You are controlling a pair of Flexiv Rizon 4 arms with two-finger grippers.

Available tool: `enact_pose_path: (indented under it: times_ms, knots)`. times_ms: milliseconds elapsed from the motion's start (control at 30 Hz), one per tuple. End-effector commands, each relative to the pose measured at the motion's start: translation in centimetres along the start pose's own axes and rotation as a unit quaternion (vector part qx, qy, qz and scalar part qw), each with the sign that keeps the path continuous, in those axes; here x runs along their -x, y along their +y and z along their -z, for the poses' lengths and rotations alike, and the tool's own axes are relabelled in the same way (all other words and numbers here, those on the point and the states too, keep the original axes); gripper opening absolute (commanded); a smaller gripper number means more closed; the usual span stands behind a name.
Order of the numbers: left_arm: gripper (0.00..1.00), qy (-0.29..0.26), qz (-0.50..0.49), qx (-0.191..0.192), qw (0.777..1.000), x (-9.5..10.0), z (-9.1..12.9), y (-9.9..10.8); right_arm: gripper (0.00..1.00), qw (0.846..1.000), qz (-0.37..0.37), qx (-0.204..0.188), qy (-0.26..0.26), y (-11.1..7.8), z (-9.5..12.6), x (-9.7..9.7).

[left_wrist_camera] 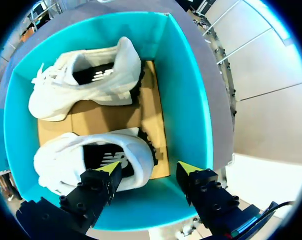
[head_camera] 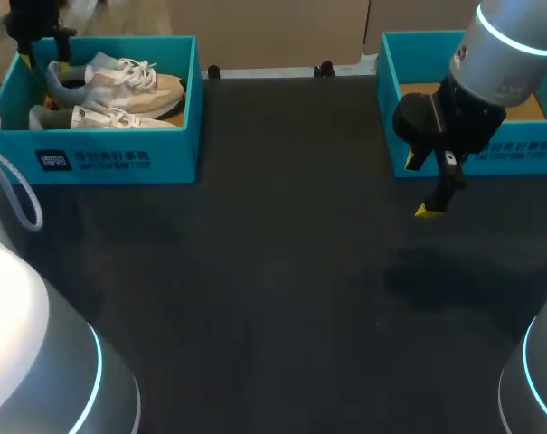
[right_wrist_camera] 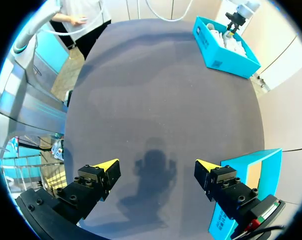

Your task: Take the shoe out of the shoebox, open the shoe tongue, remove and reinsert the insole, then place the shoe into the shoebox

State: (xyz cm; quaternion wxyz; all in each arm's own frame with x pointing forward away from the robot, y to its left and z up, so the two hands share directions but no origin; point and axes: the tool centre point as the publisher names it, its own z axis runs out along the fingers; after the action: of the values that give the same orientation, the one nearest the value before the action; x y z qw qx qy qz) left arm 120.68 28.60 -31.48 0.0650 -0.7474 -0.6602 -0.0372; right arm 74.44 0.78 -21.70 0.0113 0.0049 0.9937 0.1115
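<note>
The left arm (head_camera: 33,23) hangs over the teal cardboard shoebox (head_camera: 165,154) at far left, with the left pincer (left_wrist_camera: 150,169) open above the heel of one white lace-up sneaker (left_wrist_camera: 66,160) inside. The right arm (head_camera: 499,54) points down over the dark bench (head_camera: 273,271) by a second teal box (head_camera: 526,154), with the right pincer (right_wrist_camera: 156,165) spread open.

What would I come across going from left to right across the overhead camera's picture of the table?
teal shoebox with a pair of white shoes inside → bare stretch of the dark table → second teal box
</note>
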Motion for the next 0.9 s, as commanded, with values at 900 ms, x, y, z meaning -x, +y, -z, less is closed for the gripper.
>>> enact_pose_path:
  times_ms: [900]
  knots:
    - [0.79,-0.033,0.008,0.046,0.998,1.5,5.7,-11.7,1.00,1.000,0.000,-0.001,0.000,0.0,-0.1,0.1]
